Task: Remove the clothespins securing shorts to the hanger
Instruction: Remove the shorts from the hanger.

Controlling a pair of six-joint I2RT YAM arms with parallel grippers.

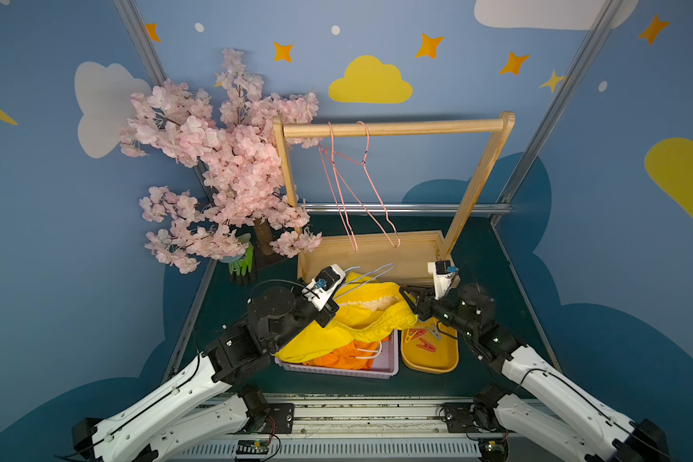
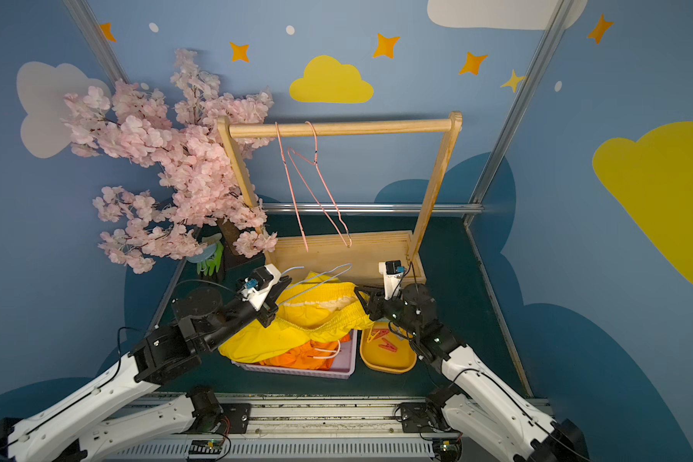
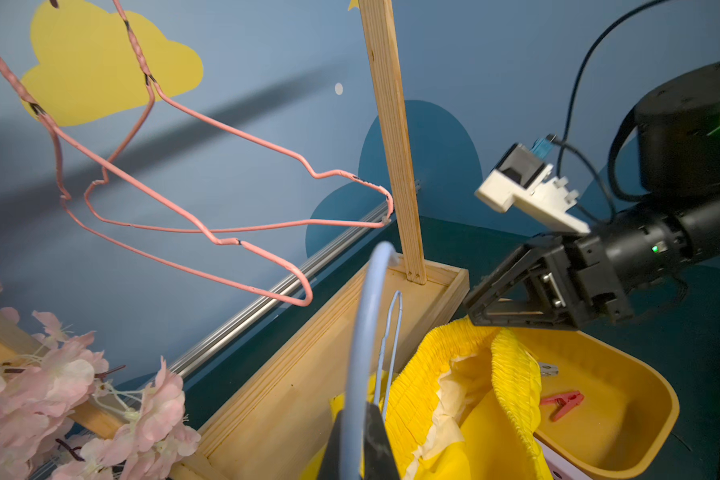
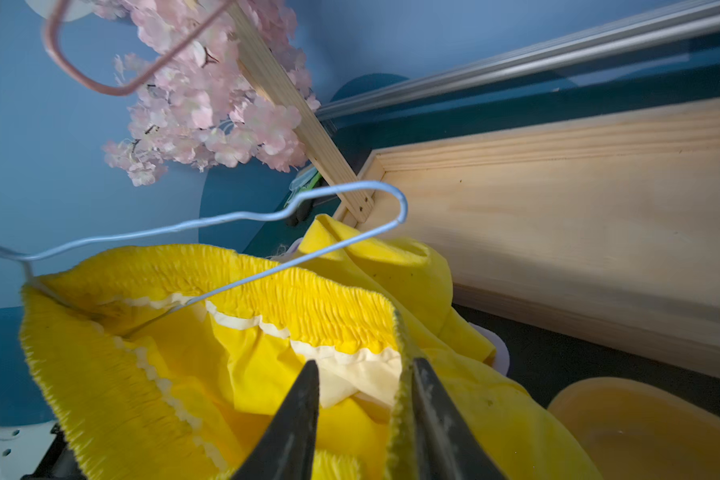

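Pointing toward the rack [image 1: 393, 128], the blue hanger [image 3: 358, 332] sits clenched in the left tool [image 3: 354, 409]; right tool [image 4: 364, 362] parted.

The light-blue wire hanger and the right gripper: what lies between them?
The yellow fabric shorts: in the right wrist view their gathered waistband runs from the light-blue wire hanger to the right gripper, whose open jaws straddle its edge.

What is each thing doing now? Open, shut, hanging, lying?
Left end effector: shut on the blue hanger hook.
Right end effector: open at the yellow shorts waistband.
Blue hanger: off the rail, threaded into the yellow shorts.
Clothespins: loose in the tray.
Pink hangers: hanging bare.
Orange shorts: in the basket.
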